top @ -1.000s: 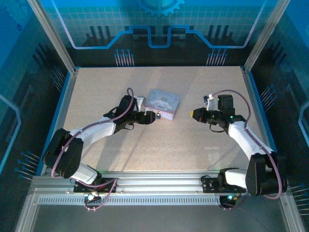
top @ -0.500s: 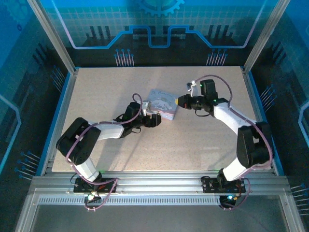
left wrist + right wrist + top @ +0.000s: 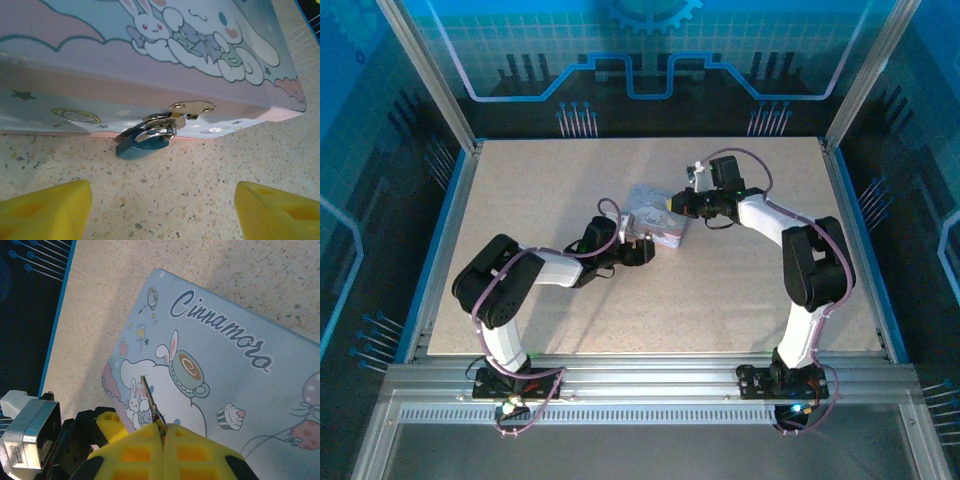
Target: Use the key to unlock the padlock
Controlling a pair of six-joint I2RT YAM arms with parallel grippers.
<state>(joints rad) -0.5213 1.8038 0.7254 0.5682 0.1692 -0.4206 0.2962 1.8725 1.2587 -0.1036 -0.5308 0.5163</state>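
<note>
Okay, top view first: both arms meet at the tin box (image 3: 655, 212) mid-table (image 3: 740, 290). The left gripper (image 3: 642, 248) is low at its near side and the right gripper (image 3: 675, 204) sits over its right end, so the wrists are close together. I judge a wrist-to-wrist bump likely if either one swings in without the other giving way. In the left wrist view, the padlock (image 3: 142, 145), small and blue, hangs from the hasp (image 3: 190, 107) on the box's side wall, with its body lying on the table just beside the wall. My left fingers (image 3: 47, 210) are spread wide on either side, well short of it and gripping nothing. I can't tell where the keyhole faces. The lock is loose, so a push from the key would probably swing it on the hasp or slide the whole box instead of seating. In the right wrist view, the yellow pads (image 3: 135, 452) are pressed together, pinching the key (image 3: 150, 400) by its very end, with the thin blade sticking out over the printed lid. That is the wrong face, since the lock is on the side wall. The soft pads and short hold mean the key could twist or slip out on contact, and a small misalignment would jam it against the lock body.
</note>
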